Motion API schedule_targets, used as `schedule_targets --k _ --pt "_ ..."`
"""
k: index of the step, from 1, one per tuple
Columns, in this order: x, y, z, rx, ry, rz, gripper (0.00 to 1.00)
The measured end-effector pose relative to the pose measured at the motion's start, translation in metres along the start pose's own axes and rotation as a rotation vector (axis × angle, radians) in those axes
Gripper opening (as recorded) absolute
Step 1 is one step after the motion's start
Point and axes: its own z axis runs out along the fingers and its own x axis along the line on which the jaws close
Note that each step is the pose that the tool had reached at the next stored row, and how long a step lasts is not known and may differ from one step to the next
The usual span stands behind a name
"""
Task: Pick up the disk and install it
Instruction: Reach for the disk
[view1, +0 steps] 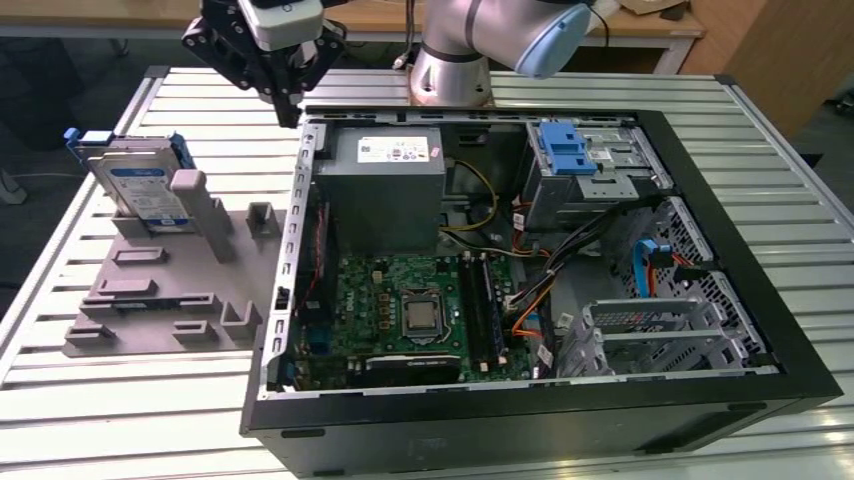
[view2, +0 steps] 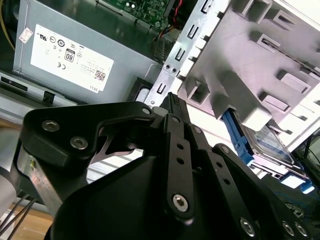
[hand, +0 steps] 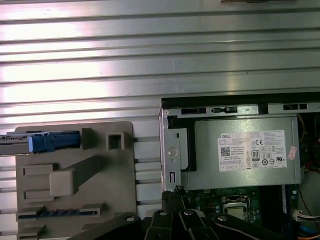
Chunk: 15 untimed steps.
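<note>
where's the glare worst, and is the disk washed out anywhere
First wrist view: bright glare bands across the ribbed table. Second wrist view: the table beside the grey holder is blown out white, the gripper dark in front, the disk not washed out. Exterior view: even light, no glare on the disk.

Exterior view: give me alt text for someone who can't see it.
A black robot gripper hovers, holding nothing, near a corner of an open black computer case. At the exterior view's left, the silver blue-framed hard disk stands in a grey holder.
</note>
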Motion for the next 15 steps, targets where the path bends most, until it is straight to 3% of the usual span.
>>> schedule_targets --k 15 --pt "0.0043 -0.0003 0.0003 0.0000 0.0000 0.000 0.11"
